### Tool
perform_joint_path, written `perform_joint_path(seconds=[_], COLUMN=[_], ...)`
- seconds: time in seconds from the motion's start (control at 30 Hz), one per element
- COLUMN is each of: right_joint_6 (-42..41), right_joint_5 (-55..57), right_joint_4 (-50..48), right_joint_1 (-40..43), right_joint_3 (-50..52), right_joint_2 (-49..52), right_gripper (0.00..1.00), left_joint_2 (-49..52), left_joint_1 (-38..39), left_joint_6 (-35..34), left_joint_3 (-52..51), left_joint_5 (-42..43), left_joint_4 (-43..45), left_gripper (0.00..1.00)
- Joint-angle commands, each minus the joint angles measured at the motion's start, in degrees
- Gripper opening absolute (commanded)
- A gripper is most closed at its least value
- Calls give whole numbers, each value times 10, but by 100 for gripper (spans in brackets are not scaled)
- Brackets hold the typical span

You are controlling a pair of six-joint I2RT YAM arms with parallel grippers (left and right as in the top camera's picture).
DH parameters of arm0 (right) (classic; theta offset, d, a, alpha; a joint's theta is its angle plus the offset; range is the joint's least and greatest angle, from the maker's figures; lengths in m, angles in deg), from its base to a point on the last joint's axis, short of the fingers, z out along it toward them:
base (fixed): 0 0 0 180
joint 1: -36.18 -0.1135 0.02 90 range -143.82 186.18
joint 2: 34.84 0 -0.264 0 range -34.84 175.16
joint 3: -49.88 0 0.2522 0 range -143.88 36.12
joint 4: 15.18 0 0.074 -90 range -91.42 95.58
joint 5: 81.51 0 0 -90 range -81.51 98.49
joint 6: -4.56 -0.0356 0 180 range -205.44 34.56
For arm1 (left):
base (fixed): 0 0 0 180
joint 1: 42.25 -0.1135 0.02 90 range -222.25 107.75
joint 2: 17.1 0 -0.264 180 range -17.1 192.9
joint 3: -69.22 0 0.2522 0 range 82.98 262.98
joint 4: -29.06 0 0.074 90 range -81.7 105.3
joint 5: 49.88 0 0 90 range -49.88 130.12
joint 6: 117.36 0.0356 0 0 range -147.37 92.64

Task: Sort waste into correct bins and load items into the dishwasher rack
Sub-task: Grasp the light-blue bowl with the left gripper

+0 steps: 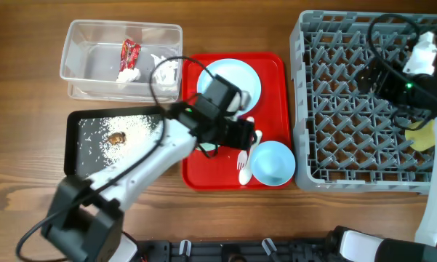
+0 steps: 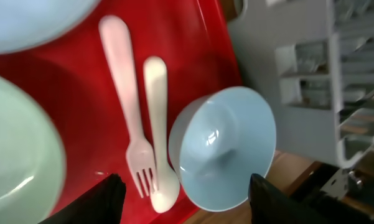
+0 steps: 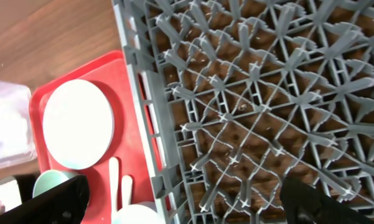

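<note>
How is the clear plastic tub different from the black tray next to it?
The clear tub is see-through with tall walls; the black tray is opaque and shallow. The clear tub holds a red wrapper and white tissue; the black tray holds rice-like crumbs and a brown lump. Both are rectangular, similar in size, and lie left of the red tray.
</note>
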Motion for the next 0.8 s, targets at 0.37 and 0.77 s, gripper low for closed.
perform_joint_path(seconds=[0.37, 0.77], right_joint_6=[12, 12], right_joint_5=[19, 19], right_joint_4=[1, 1], right_joint_1=[-16, -16], right_joint_3=[-8, -8], right_joint_2=[-5, -5], right_gripper=[100, 100], left_joint_2=[118, 89], left_joint_1=[58, 24], left_joint_6=[7, 7], left_joint_3=[5, 9], left_joint_5=[-47, -72], left_joint_4=[34, 55], left_gripper=[31, 4])
